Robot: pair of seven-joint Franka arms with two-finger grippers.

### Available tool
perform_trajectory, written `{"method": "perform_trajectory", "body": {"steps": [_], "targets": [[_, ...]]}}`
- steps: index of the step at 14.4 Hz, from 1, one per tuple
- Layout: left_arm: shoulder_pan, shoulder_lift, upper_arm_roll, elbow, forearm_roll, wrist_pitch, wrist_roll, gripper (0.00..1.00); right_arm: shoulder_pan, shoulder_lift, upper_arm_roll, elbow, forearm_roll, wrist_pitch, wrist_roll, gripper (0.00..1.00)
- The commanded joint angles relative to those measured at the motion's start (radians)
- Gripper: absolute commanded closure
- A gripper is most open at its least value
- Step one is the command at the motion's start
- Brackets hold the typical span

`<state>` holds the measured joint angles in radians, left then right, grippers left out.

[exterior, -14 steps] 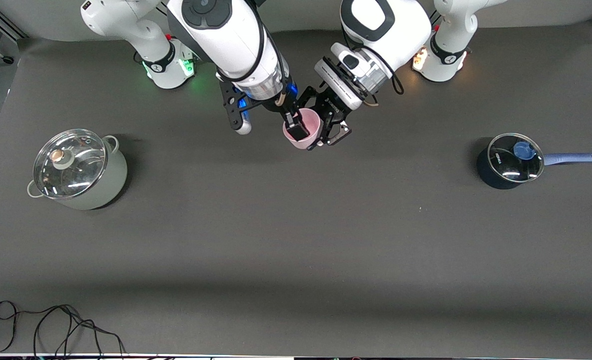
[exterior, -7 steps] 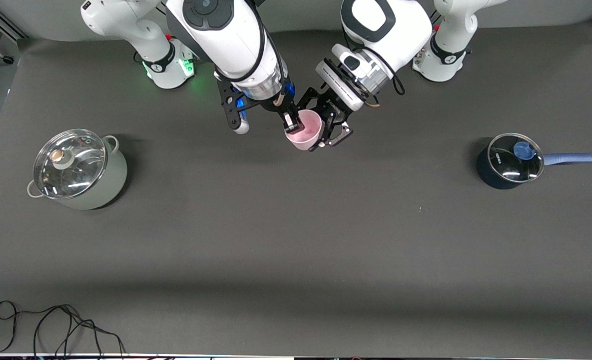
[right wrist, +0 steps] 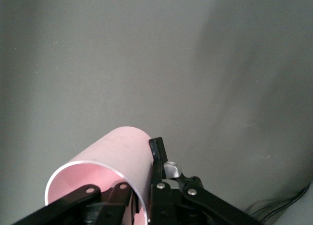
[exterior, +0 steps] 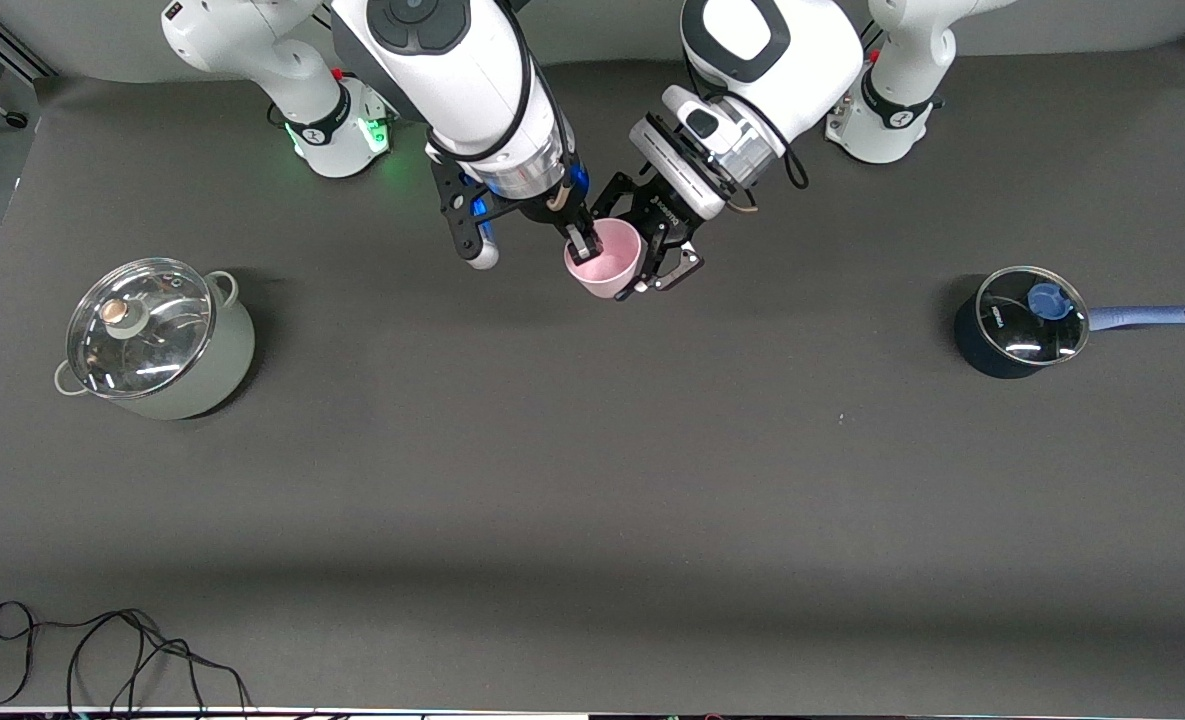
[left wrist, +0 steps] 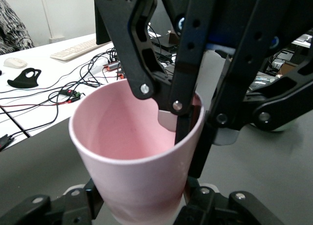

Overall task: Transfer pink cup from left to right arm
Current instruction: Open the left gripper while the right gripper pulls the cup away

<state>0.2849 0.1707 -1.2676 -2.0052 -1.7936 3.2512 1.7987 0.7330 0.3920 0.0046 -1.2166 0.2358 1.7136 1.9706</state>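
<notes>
Above the worktop point(exterior: 592, 500) between the bases, pink cup point(exterior: 604, 262) hangs gripped low by left tool point(exterior: 664, 262) while right tool point(exterior: 582, 240) pinches its rim, so handover is half done, left release and pull-away remaining.

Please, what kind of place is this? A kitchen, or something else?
Probably a robotics lab, not a kitchen: two robot arms stand on a dark-covered table, a lidded pot and saucepan sit like props, and a desk with a keyboard and cables appears in the left wrist view.
</notes>
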Motion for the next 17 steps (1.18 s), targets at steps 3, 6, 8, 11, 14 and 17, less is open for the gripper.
{"method": "perform_trajectory", "body": {"steps": [3,6,8,11,14,17], "targets": [[-0.001,-0.020,0.002,0.000,-0.015,0.007,-0.016,0.45,-0.007,-0.012,-0.018,0.019,-0.021,-0.043,-0.013,1.00],[0.000,-0.020,0.002,0.000,-0.015,0.007,-0.016,0.00,-0.024,-0.012,-0.020,0.069,-0.016,-0.106,-0.070,1.00],[0.000,-0.020,0.002,0.000,-0.015,0.007,-0.016,0.00,-0.056,-0.013,-0.020,0.085,-0.010,-0.146,-0.091,1.00],[0.004,-0.020,0.004,-0.001,-0.015,0.007,-0.016,0.00,-0.104,-0.050,-0.020,0.086,-0.006,-0.175,-0.180,1.00],[0.025,0.004,0.030,0.000,-0.013,0.004,-0.016,0.00,-0.165,-0.071,-0.021,0.082,-0.010,-0.253,-0.439,1.00],[0.089,0.068,0.076,0.019,-0.004,-0.019,-0.018,0.00,-0.276,-0.081,-0.026,0.075,-0.013,-0.305,-0.680,1.00]]}}
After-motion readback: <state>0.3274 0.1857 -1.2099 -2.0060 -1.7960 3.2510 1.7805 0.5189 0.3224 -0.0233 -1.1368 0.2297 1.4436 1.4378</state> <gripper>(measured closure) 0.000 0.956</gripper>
